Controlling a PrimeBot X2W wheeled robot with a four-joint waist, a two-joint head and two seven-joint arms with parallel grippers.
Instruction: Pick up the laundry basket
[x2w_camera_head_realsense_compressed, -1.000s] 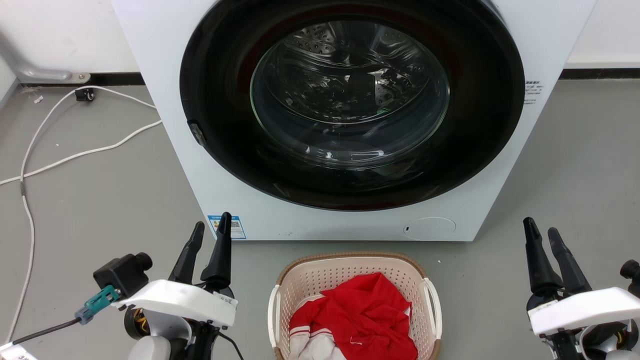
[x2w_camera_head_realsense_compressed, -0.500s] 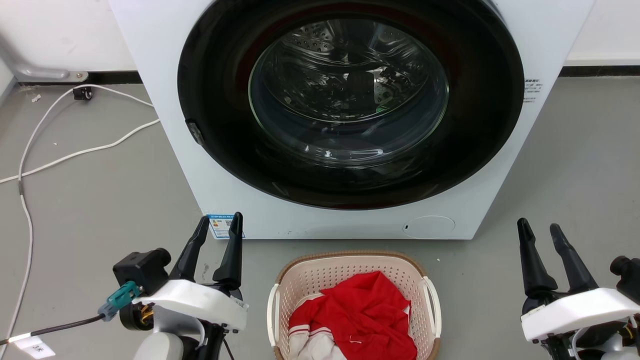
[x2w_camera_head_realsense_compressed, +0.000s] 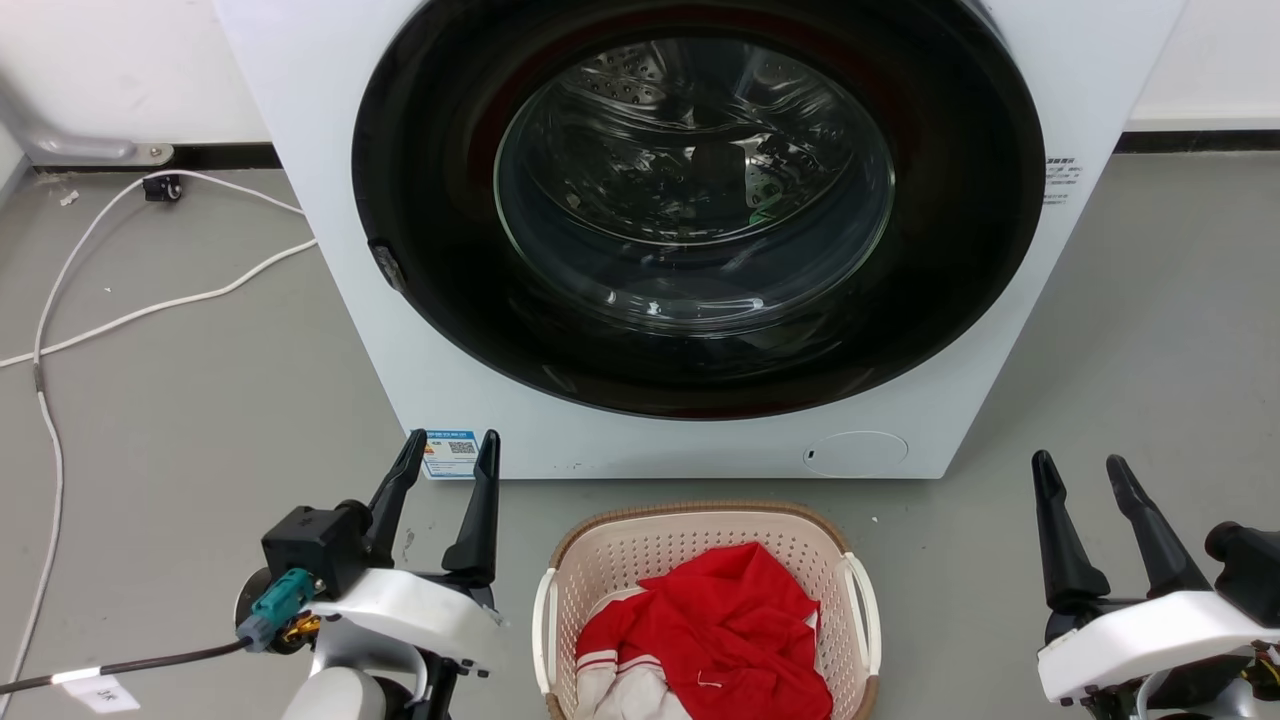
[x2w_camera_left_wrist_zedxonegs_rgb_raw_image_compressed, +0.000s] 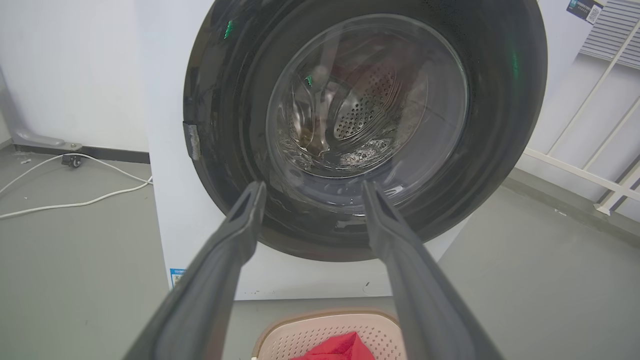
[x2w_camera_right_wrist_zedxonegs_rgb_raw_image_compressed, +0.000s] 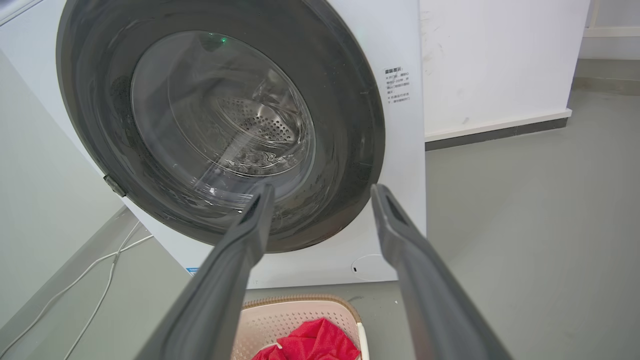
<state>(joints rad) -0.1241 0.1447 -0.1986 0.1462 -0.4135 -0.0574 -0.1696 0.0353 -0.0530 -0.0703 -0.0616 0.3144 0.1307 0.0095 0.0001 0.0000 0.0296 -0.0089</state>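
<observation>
Head view: the basket (x2w_camera_head_realsense_compressed: 700, 512) sits on the floor before the washer (x2w_camera_head_realsense_compressed: 650, 445), between the left gripper (x2w_camera_head_realsense_compressed: 454, 438) and right gripper (x2w_camera_head_realsense_compressed: 1078, 460), both with jaws spread and holding nothing. Left wrist view: parted fingers frame the basket's far rim. Right wrist view: likewise.

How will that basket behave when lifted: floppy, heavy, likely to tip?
The basket looks like stiff perforated plastic, so it should probably keep its shape. Holding only some clothes, it is likely light. Lifted by one side handle alone, it might tilt.

Before me a white washing machine (x2w_camera_head_realsense_compressed: 690, 200) stands on the grey floor (x2w_camera_head_realsense_compressed: 200, 400), round door shut; a white cable (x2w_camera_head_realsense_compressed: 190, 297) trails across the floor to my left
</observation>
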